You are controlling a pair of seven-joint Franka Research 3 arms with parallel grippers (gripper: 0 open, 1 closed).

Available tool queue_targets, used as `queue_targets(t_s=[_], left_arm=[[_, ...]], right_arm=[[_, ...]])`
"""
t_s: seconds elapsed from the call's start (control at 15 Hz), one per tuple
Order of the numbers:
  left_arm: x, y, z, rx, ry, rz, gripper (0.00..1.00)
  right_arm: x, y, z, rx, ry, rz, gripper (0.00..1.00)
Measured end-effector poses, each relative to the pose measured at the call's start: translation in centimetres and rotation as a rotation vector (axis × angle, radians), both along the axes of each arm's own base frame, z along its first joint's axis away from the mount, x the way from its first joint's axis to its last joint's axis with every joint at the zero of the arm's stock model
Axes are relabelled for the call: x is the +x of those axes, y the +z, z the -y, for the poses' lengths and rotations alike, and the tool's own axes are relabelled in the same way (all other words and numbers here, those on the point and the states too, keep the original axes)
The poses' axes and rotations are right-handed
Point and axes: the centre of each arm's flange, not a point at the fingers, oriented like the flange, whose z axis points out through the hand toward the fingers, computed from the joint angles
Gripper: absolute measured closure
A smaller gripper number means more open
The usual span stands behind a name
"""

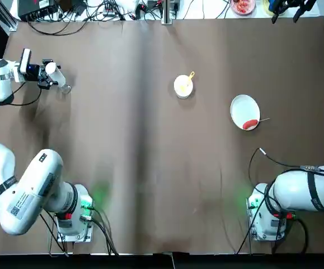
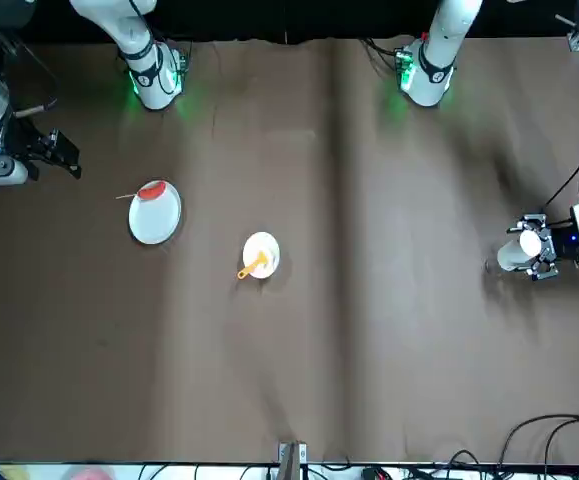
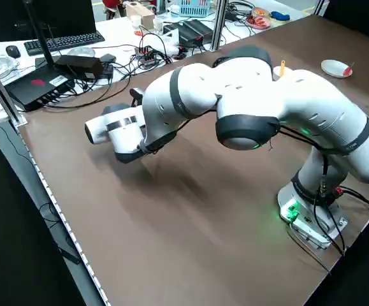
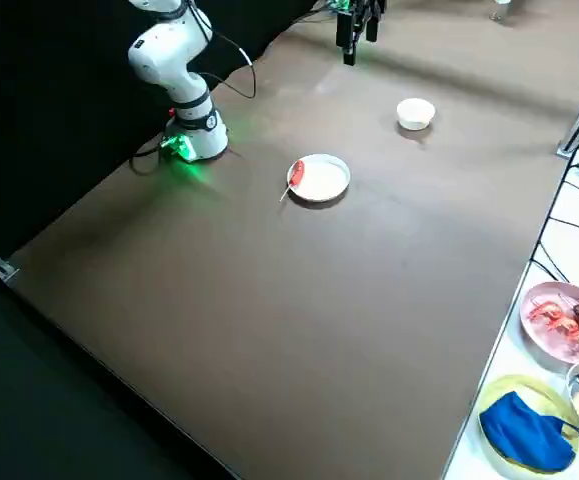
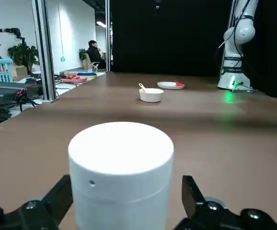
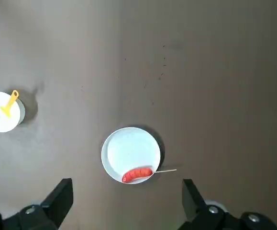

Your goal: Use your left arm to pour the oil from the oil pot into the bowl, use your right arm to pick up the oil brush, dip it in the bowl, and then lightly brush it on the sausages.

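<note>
Bowl (image 1: 183, 86) sits mid-table with the oil brush (image 1: 189, 77) resting in it, wide bare brown table (image 1: 128, 168) all around. Right of the bowl, the sausage (image 1: 250, 124) lies on the white plate (image 1: 243, 107). Far left of the bowl, near the table's edge, the left gripper (image 1: 54, 78) has its jaws spread either side of the oil pot (image 5: 121, 167), white cap between them. High above the plate, the right gripper (image 6: 127, 203) hangs wide open, empty.
</note>
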Motion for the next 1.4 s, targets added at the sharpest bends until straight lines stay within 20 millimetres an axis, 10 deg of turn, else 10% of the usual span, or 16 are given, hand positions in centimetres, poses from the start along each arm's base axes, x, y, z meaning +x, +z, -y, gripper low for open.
queue_targets(t_s=[0.33, 0.53, 0.87, 1.4], left_arm=[[-0.12, -0.25, 0.42, -0.034, -0.006, 0.008, 0.02], [-0.15, -0.28, 0.43, -0.035, -0.006, 0.007, 0.29], [-0.15, -0.31, 0.50, -0.038, -0.006, 0.007, 0.43], [0.07, -0.18, 0.76, -0.037, -0.010, 0.005, 0.45]], right_arm=[[0.00, -0.02, -0.07, 0.000, 0.001, 0.000, 0.00], [0.00, -0.05, -0.09, 0.000, 0.002, 0.000, 0.00], [0.03, -0.03, -0.24, 0.000, 0.005, 0.003, 0.00], [0.04, -0.07, -0.17, 0.000, 0.004, 0.003, 0.00]])
